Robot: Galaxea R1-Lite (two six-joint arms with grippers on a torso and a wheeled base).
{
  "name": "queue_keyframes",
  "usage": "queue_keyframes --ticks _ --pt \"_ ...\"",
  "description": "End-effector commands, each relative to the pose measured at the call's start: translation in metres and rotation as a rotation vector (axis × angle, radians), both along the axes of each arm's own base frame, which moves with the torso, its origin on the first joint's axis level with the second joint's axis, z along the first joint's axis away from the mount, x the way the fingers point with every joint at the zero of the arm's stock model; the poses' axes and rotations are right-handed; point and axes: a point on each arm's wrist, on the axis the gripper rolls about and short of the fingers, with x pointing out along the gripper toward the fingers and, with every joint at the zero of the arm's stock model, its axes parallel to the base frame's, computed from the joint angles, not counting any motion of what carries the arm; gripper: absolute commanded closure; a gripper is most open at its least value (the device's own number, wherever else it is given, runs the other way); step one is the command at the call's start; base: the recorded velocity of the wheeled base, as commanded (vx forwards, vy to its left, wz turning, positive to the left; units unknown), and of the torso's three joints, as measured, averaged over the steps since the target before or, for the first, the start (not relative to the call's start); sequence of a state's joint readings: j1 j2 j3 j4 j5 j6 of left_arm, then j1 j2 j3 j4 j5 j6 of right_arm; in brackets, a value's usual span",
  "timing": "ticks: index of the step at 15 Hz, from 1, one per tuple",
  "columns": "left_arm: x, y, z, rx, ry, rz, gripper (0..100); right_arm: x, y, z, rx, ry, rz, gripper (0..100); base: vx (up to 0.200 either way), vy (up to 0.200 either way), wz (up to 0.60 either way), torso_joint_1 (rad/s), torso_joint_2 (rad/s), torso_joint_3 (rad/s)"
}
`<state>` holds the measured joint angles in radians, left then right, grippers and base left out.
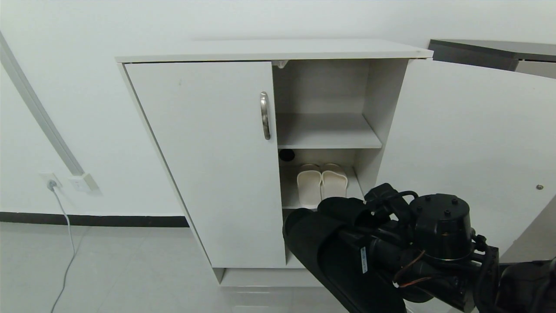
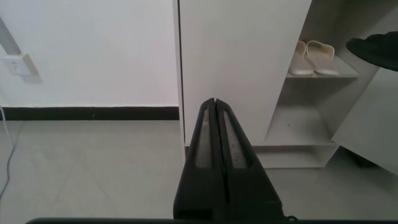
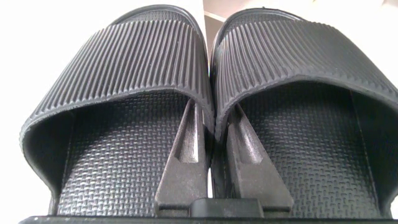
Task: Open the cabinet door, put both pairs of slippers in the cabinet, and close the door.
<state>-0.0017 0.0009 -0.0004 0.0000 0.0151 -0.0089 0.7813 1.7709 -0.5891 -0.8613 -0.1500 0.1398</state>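
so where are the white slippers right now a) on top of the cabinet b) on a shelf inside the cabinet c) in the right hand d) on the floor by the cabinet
b: the white slippers sit side by side on a shelf inside the open cabinet, while the right hand holds the black slippers.
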Motion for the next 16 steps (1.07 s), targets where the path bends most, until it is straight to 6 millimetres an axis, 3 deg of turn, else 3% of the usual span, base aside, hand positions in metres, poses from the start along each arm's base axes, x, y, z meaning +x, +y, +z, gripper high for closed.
queue_keyframes --ticks 1,4,6,12,16 --pt "0.000 0.000 0.000 0.000 0.001 0.000 100 0.000 0.000 0.000 0.001 -0.001 0.001 100 0.000 0.000 0.00 0.000 0.00 0.000" --pt "0.000 0.000 0.000 0.000 0.001 0.000 100 -0.001 0.000 -0.001 0.004 -0.008 0.005 100 0.000 0.000 0.00 0.000 0.00 0.000" --pt "0.000 0.000 0.000 0.000 0.001 0.000 100 -0.002 0.000 -0.001 -0.003 -0.013 0.009 100 0.000 0.000 -0.60 0.000 0.00 0.002" --pt "0.000 0.000 0.000 0.000 0.001 0.000 100 0.000 0.003 -0.005 -0.007 -0.022 0.015 100 0.000 0.000 0.00 0.000 0.00 0.000" --pt "0.000 0.000 0.000 0.001 0.001 0.000 100 0.019 0.042 0.004 0.048 -0.149 -0.158 100 0.000 0.000 0.00 0.000 0.00 0.000"
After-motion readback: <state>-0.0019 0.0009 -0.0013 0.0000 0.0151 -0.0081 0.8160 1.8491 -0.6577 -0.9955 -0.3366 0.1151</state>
